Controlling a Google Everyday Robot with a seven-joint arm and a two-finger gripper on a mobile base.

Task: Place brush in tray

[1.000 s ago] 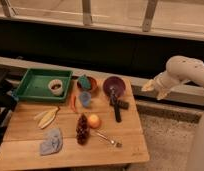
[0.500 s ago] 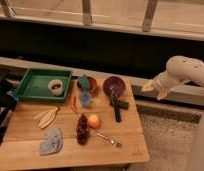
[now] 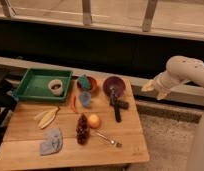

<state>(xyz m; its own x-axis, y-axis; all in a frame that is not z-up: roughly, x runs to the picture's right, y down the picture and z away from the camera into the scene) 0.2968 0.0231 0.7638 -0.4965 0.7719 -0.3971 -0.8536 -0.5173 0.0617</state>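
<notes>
Pale two-finger gripper (image 3: 152,86): hangs at the end of the white arm (image 3: 184,67), out beyond the right edge of the light wooden table (image 3: 70,150), well apart from everything on it; open or closed, cannot tell. Slim, long, black stick-like brush (image 3: 115,106): lies on the table right of centre, far end inside the round dark purple bowl (image 3: 114,84), near end pointing toward the front edge, just beside a short black rectangular block (image 3: 123,105). Not yet grasped, by the look of it. Probable hazards: a low, thin shaft, hard to pinch cleanly; a descent too near the far end, likely to nudge or tip the purple bowl; one slightly to the right, likely to catch the block instead; a long carry leftward over crowded ground, with a loosely held stick prone to swing or drop; a release too short, leaving the brush propped on the rim. Shallow rectangular green plastic tray (image 3: 30,85): sits at the far left corner, well apart from the brush; holds one small round pale cup (image 3: 55,87) with dark contents. Round orange bowl (image 3: 91,86): holds a teal object, kind unclear. Small blue cup (image 3: 85,98): contents hidden.
</notes>
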